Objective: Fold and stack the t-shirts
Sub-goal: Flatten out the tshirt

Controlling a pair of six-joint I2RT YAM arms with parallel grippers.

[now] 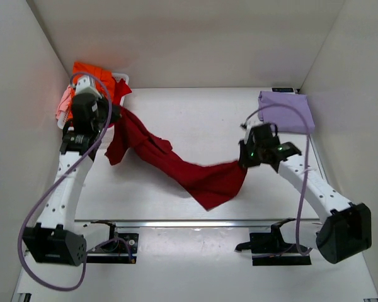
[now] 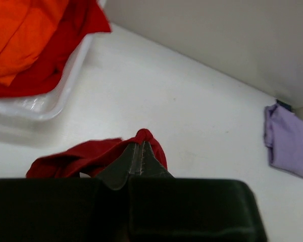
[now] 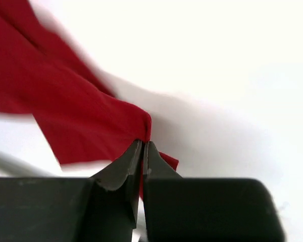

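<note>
The dark red t-shirt (image 1: 176, 165) hangs stretched between both grippers above the table, sagging in the middle. My left gripper (image 1: 116, 115) is shut on its left end, seen bunched at the fingertips in the left wrist view (image 2: 141, 143). My right gripper (image 1: 244, 160) is shut on its right end, pinching a corner of the cloth (image 3: 91, 111) in the right wrist view (image 3: 143, 143). A folded lavender t-shirt (image 1: 286, 111) lies at the back right; it also shows in the left wrist view (image 2: 288, 141). An orange t-shirt (image 1: 94, 74) fills the basket at the back left.
The white plastic basket (image 2: 50, 101) stands at the back left corner, holding orange cloth (image 2: 25, 35) and some red cloth. A pale pink cloth (image 1: 63, 104) shows at the basket's left side. White walls enclose the table on three sides.
</note>
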